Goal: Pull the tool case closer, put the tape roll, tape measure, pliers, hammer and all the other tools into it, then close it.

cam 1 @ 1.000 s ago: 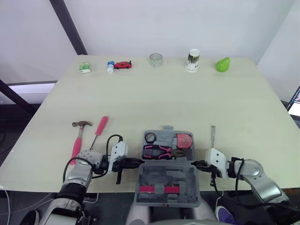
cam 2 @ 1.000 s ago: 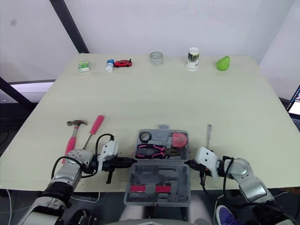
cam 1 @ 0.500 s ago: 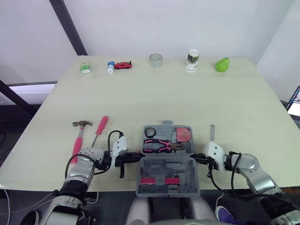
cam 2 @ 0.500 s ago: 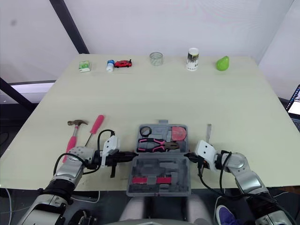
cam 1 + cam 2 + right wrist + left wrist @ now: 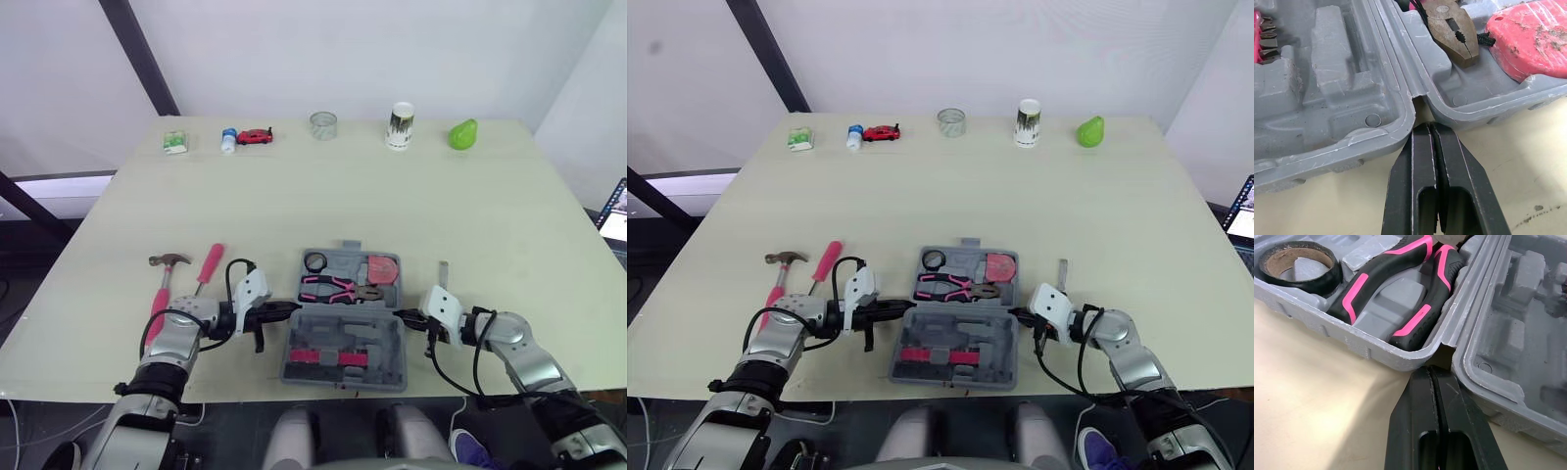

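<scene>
The grey tool case (image 5: 387, 338) lies open near the table's front edge, with its lid half nearest me. Its far half holds a black tape roll (image 5: 315, 261), pink-handled pliers (image 5: 338, 287) and a pink tape measure (image 5: 383, 269). My left gripper (image 5: 294, 309) is shut, its tips at the hinge gap on the case's left side (image 5: 1431, 374). On the right side, my right gripper (image 5: 400, 316) is shut at the same hinge line (image 5: 1430, 128). A pink-handled hammer (image 5: 162, 292) and a pink screwdriver (image 5: 209, 266) lie left of the case. A small metal tool (image 5: 444, 277) lies to its right.
Along the table's far edge stand a green box (image 5: 174, 141), a small bottle (image 5: 228, 140), a red toy car (image 5: 256, 136), a glass (image 5: 323, 124), a cup (image 5: 400, 125) and a green pear (image 5: 463, 134). A wide bare stretch of table lies between them and the case.
The case has slid away from the front edge, farther onto the table, and its lid no longer overhangs. Both shut grippers moved with it at the hinge.
</scene>
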